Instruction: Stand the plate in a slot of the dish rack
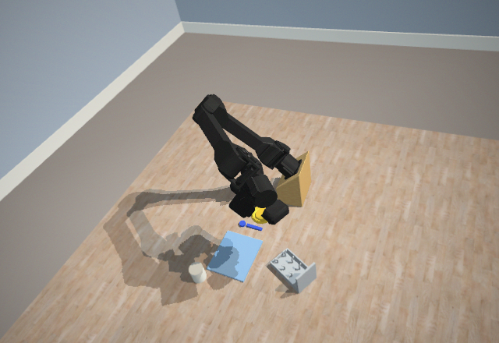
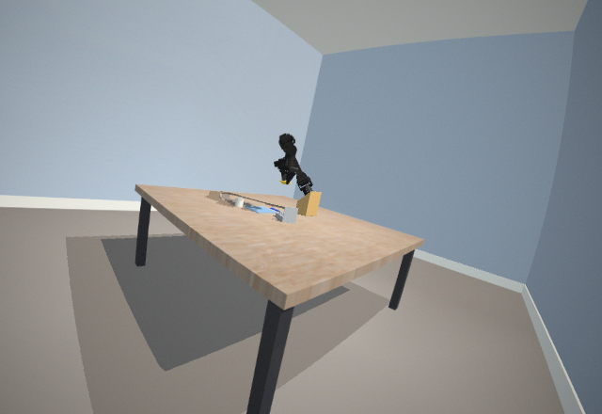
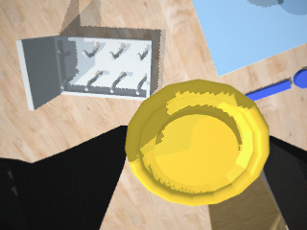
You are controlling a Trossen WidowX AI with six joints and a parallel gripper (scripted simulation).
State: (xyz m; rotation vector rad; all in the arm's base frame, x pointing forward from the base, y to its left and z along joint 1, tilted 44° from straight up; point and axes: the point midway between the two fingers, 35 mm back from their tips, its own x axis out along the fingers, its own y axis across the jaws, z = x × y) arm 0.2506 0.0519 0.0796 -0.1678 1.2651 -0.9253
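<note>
A yellow plate is held across its rim, between the two black fingers of my gripper. The gripper is shut on it, high above the table. In the wrist view the plate's dished face is toward the camera. The grey dish rack stands on the table, with several small pegs inside and a taller wall at one end. It is at the upper left in the wrist view, apart from the plate. The plate partly hides behind a finger in the top view.
A light blue mat lies beside the rack. A blue utensil lies near its edge. A white cylinder stands at the mat's far side. A tan block stands by the arm's base.
</note>
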